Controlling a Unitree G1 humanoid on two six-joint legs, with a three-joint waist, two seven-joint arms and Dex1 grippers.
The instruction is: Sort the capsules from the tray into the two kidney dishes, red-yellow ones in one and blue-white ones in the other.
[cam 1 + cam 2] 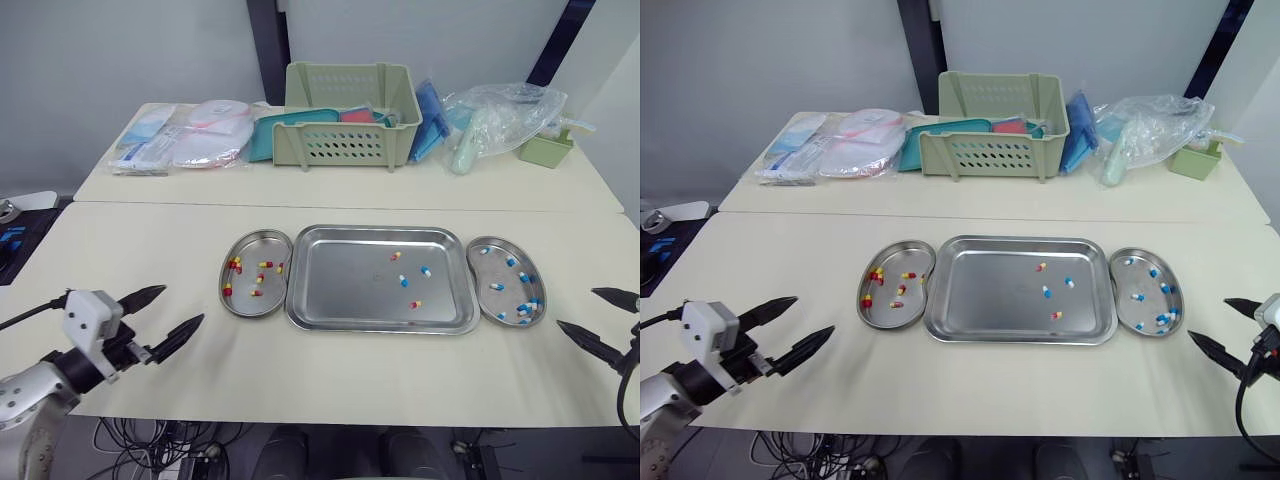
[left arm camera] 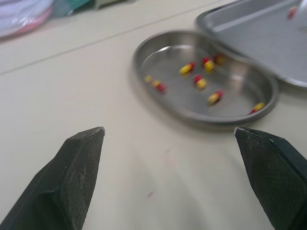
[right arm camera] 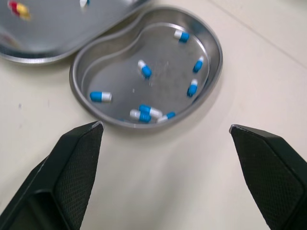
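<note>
A steel tray (image 1: 340,290) lies mid-table with a few loose capsules: red-yellow ones (image 1: 396,256) and blue-white ones (image 1: 425,271). The left kidney dish (image 1: 240,300) touches its left side and holds several red-yellow capsules (image 2: 197,81). The right kidney dish (image 1: 478,290) holds several blue-white capsules (image 3: 144,70). My left gripper (image 1: 172,318) hovers open over the table near the front left, well short of the left dish. My right gripper (image 1: 598,317) stands open at the front right, just beyond the right dish. Both hold nothing.
Along the back of the table stand a green slotted basket (image 1: 352,113), packets of medical supplies (image 1: 185,138), a clear plastic bag (image 1: 500,118) and a small green box (image 1: 546,150). A seam (image 1: 350,208) splits the two tabletops.
</note>
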